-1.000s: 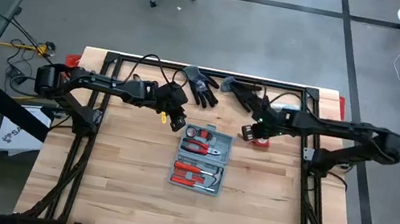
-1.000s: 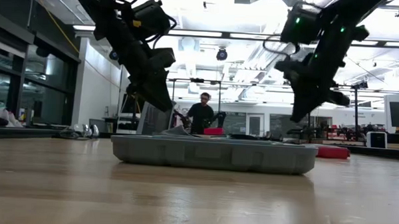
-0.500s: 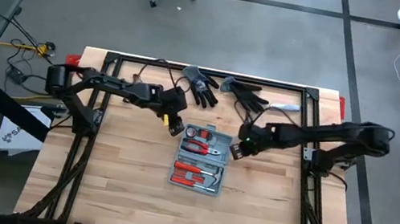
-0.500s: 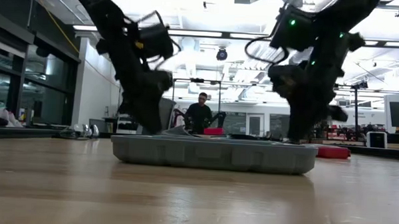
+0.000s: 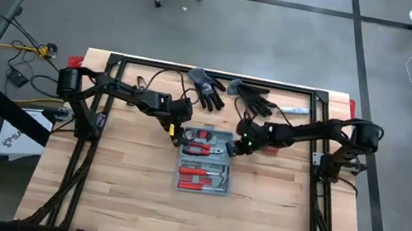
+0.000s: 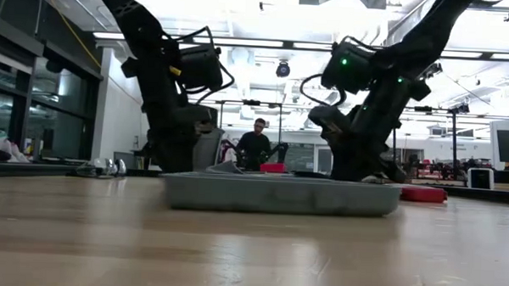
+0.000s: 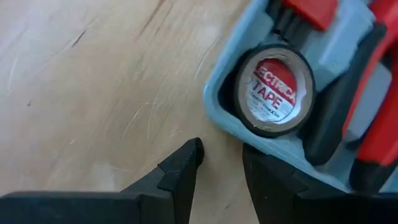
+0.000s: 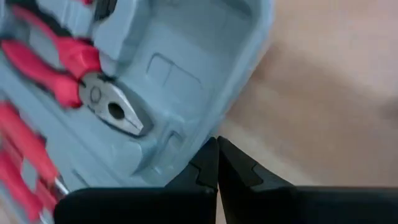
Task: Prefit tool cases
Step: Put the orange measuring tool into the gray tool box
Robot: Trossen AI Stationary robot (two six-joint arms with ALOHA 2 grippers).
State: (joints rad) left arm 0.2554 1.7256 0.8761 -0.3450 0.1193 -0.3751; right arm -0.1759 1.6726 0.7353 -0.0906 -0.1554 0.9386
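Both arms have dropped in on the case (image 5: 205,164), which now sits squarer at mid-table. Left gripper (image 7: 221,163) is down at its left corner, fingers slightly parted beside the tape (image 7: 274,89). Right gripper (image 8: 217,163), fingers pressed together, touches the right edge near the pliers (image 8: 93,93).

Grey-blue tool case (image 5: 206,163) — red-handled pliers (image 8: 65,74), black-rimmed tape roll (image 7: 273,90) with red label — pale wooden table (image 5: 117,193).

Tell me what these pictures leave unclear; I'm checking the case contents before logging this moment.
- Tool case, low view: its wall hides the interior.
- Tape roll, left wrist view: label cut off by the roll's rim.
- Pliers, right wrist view: handles blurred, running off the edge.
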